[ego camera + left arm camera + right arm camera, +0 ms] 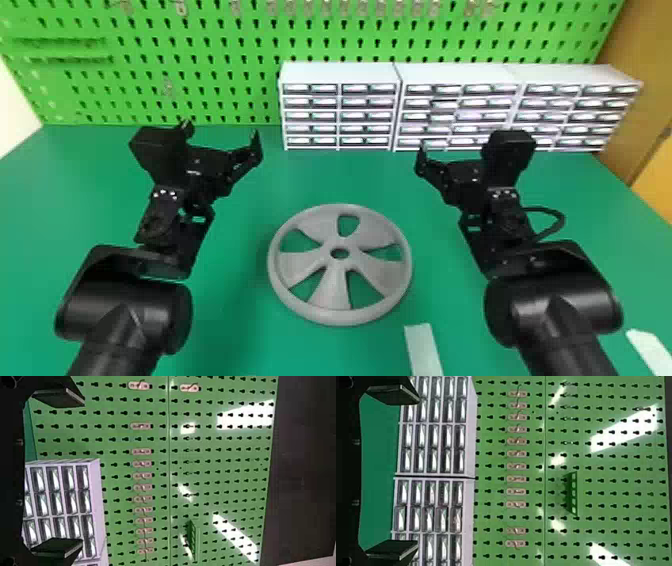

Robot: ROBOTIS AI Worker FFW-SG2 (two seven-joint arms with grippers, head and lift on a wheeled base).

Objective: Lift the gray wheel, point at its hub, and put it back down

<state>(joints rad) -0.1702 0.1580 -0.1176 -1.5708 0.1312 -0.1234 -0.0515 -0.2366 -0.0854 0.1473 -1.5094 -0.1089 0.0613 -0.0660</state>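
The gray wheel (334, 295) lies flat on the green table between the two arms, its hub (340, 253) facing up. Up and to the left of it, my left gripper (222, 132) is held open with nothing in its grasp. My right gripper (462, 145), likewise open and unloaded, is up and to the right of the wheel. Seen from its own wrist, the left gripper (83, 473) has its two fingers wide apart in front of the pegboard. In the right wrist view the right gripper (419, 473) is spread the same way.
White drawer cabinets (340, 72) stand along the table's back edge, before a green pegboard (220, 75). A pale flat strip (423, 350) lies near the front, just right of the wheel. Another pale piece (652, 350) is at the right front.
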